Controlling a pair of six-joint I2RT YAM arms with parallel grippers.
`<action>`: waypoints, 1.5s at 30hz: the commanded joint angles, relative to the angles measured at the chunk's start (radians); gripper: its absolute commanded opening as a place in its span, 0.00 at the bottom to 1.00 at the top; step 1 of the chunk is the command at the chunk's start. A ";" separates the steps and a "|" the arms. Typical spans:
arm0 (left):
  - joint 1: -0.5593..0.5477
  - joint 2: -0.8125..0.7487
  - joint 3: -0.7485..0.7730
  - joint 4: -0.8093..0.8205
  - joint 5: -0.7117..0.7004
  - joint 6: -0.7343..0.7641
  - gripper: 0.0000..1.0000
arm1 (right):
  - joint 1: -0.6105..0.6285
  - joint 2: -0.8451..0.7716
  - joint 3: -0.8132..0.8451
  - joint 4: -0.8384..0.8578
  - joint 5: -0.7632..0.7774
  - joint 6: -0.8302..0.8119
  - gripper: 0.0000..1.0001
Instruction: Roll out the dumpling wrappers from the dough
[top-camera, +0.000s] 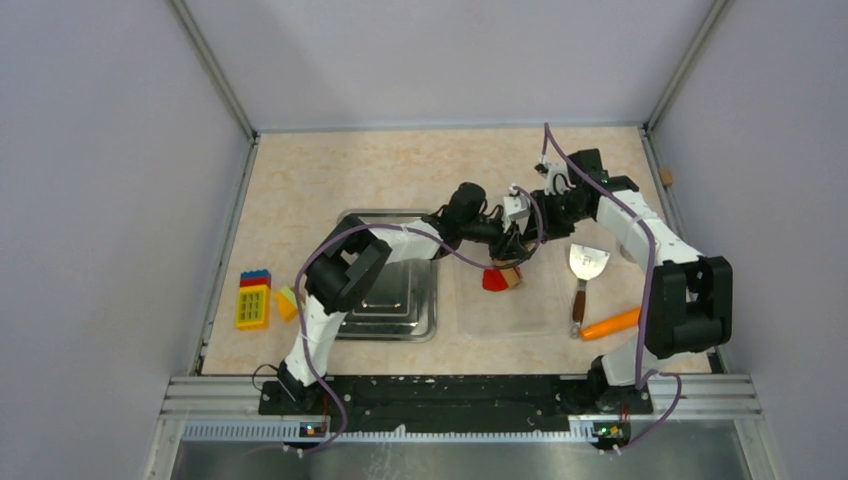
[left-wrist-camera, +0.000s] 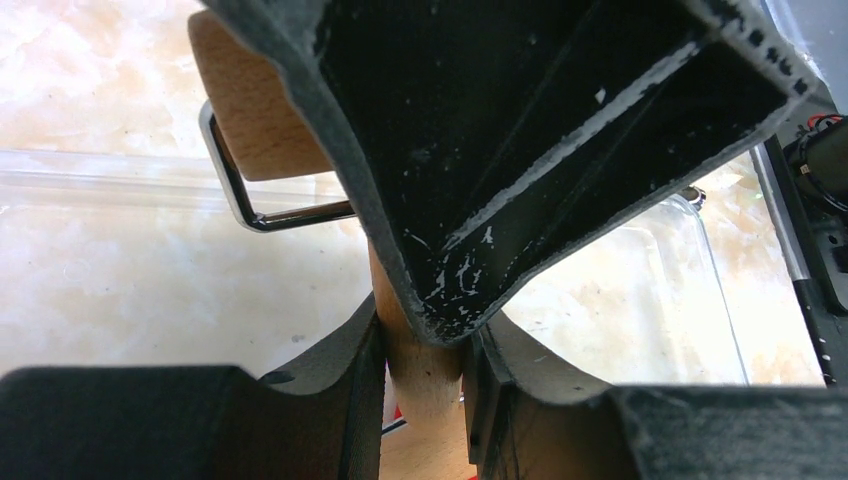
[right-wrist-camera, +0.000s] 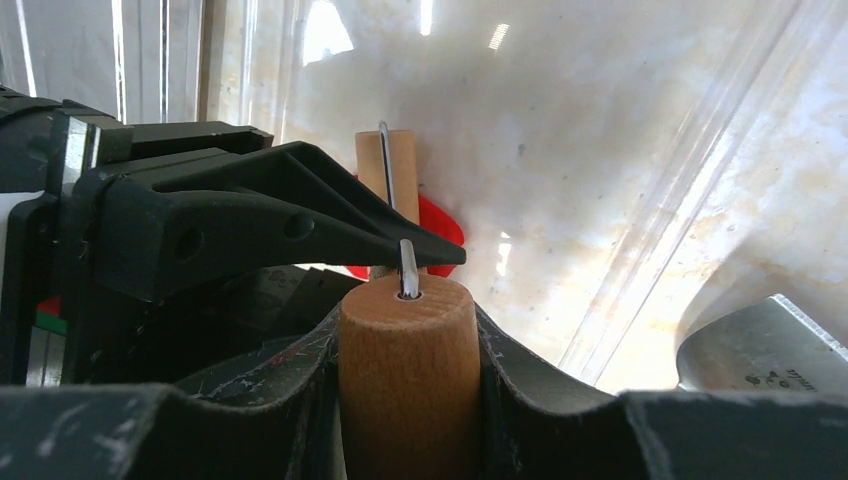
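The red dough (top-camera: 492, 281) lies on a clear plastic tray (top-camera: 500, 318), half hidden under a small wooden roller (top-camera: 513, 276). The two grippers meet over it. My right gripper (right-wrist-camera: 405, 335) is shut on the roller's thick wooden drum (right-wrist-camera: 405, 380), whose end takes a metal wire. Beyond it, the other drum (right-wrist-camera: 386, 160) sits over the dough (right-wrist-camera: 442, 226). My left gripper (left-wrist-camera: 425, 350) is shut on a narrower wooden part of the roller (left-wrist-camera: 428, 375). In the overhead view the left gripper (top-camera: 503, 252) and right gripper (top-camera: 522, 236) nearly touch. The dumpling wrappers are out of view.
A metal spatula (top-camera: 587, 263) and an orange carrot (top-camera: 610, 323) lie right of the clear tray. A steel tray (top-camera: 395, 295) sits left of it. Toy blocks (top-camera: 253, 298) and a yellow-green piece (top-camera: 288, 301) are at the left edge.
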 joint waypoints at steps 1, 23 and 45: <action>-0.003 0.055 -0.041 0.070 -0.052 0.017 0.00 | 0.027 0.041 -0.017 0.002 0.151 -0.049 0.00; -0.053 0.194 0.113 0.161 -0.115 -0.112 0.00 | -0.031 0.040 0.028 -0.014 0.246 -0.074 0.00; -0.017 -0.205 -0.031 -0.211 -0.048 0.056 0.00 | 0.070 -0.198 -0.073 0.113 -0.058 -0.061 0.00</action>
